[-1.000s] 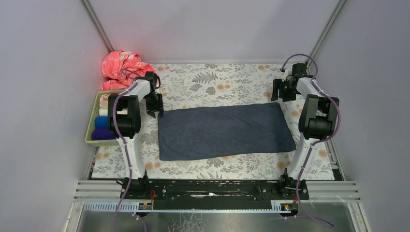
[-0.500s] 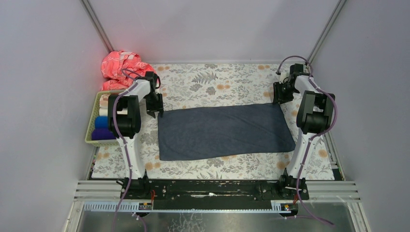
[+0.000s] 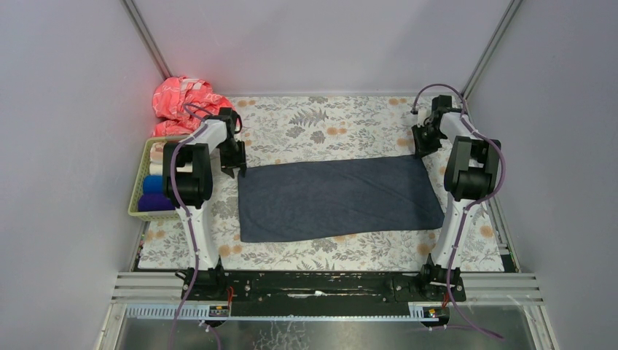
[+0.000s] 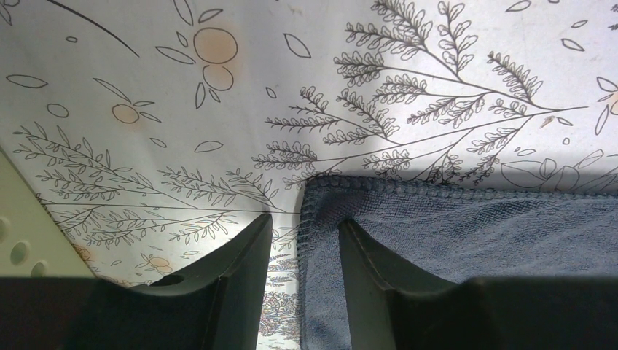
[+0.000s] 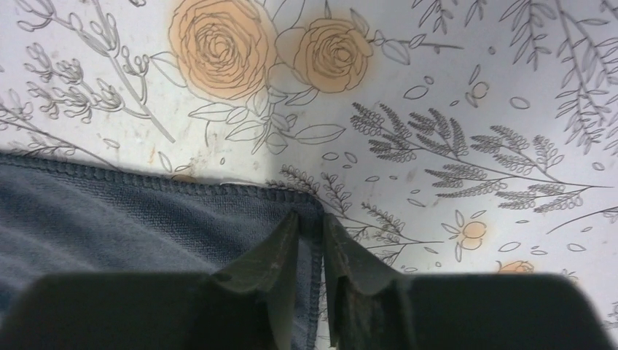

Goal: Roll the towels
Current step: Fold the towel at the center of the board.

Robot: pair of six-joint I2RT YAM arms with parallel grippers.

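Observation:
A dark grey-blue towel (image 3: 339, 197) lies flat and spread out on the floral cover. My left gripper (image 3: 235, 169) stands at the towel's far left corner. In the left wrist view it (image 4: 306, 220) is open and straddles the hem: one finger on the towel (image 4: 474, 233), the other on the cover. My right gripper (image 3: 423, 149) is at the far right corner. In the right wrist view its jaws (image 5: 311, 216) are closing on the corner hem of the towel (image 5: 109, 219).
A light green basket (image 3: 138, 191) at the left edge holds a blue roll (image 3: 151, 183), a purple roll (image 3: 153, 203) and a white roll (image 3: 157, 168). A crumpled pink-red cloth (image 3: 182, 98) lies in the back left corner. The floral cover (image 3: 328, 120) spans the table.
My right arm has drawn in and lowered onto the towel's far right corner, and its jaws have narrowed onto the hem. The left arm and the towel have stayed still.

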